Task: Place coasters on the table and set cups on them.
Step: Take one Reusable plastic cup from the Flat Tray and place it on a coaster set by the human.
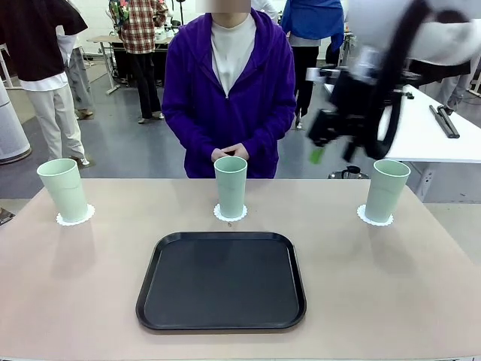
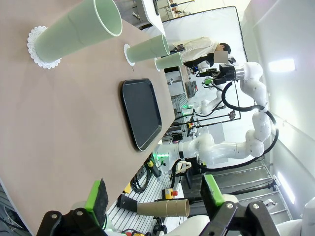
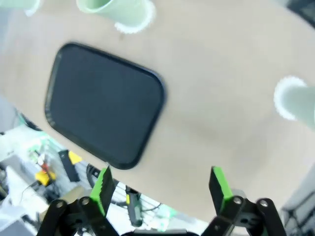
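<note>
1. On the table (image 1: 421,301), I see three cups (image 1: 231,186) upright on coasters (image 1: 75,218).
2. My right gripper (image 1: 331,147) hangs released above them, well apart.
3. My left gripper (image 2: 155,196) is released, empty.

Beige-pink desk (image 1: 421,301) carries black tray (image 1: 222,280) at near centre; three white coasters (image 1: 75,217) along far edge, mint cup (image 1: 64,188) upright on each.

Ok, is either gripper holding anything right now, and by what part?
Nothing is held. The left gripper and right gripper are both open and empty; each cup stands on a coaster.
</note>
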Robot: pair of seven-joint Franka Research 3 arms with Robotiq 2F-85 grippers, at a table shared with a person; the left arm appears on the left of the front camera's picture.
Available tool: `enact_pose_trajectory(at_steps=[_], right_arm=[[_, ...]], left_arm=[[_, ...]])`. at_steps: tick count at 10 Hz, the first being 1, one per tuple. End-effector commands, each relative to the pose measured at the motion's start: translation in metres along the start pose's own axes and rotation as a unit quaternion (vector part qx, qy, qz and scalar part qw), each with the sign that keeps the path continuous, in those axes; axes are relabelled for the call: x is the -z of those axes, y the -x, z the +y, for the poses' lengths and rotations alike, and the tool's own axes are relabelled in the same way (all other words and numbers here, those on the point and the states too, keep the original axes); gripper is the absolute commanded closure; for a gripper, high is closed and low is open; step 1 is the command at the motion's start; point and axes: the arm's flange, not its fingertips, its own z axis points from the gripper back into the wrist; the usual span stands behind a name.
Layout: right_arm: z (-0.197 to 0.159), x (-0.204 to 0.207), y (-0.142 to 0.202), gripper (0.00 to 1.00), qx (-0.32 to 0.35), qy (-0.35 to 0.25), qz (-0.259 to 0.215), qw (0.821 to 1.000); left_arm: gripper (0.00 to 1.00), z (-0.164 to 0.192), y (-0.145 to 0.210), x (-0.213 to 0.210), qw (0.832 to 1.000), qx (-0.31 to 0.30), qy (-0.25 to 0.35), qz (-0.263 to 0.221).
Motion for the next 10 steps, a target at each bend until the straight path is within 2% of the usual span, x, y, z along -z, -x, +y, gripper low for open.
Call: enact_pose_trajectory(at_steps=[1, 3, 5, 6, 7, 10], right_arm=[[-0.051, 0.004, 0.027, 0.0, 0.082, -0.001, -0.017, 0.996], [-0.097, -0.001, 0.043, 0.0, 0.148, 0.041, 0.007, 0.988], [-0.127, -0.006, 0.052, 0.0, 0.174, 0.028, 0.004, 0.984], [-0.124, -0.007, 0.049, 0.0, 0.156, 0.045, 0.011, 0.987], [-0.132, -0.008, 0.056, 0.0, 0.157, 0.029, 0.0, 0.987], [-0.134, -0.008, 0.056, 0.0, 0.157, 0.033, 0.002, 0.987]], left_arm=[[0.0, -0.002, 0.001, -0.001, 1.0, 0.001, -0.002, -0.002], [0.0, -0.002, 0.001, -0.001, 1.0, 0.001, -0.002, -0.002], [0.0, -0.002, 0.001, -0.001, 1.0, 0.001, -0.002, -0.002], [0.0, -0.002, 0.001, -0.001, 1.0, 0.001, -0.002, -0.002], [0.0, -0.002, 0.001, -0.001, 1.0, 0.001, -0.002, -0.002], [0.0, -0.002, 0.001, -0.001, 1.0, 0.001, -0.002, -0.002]])
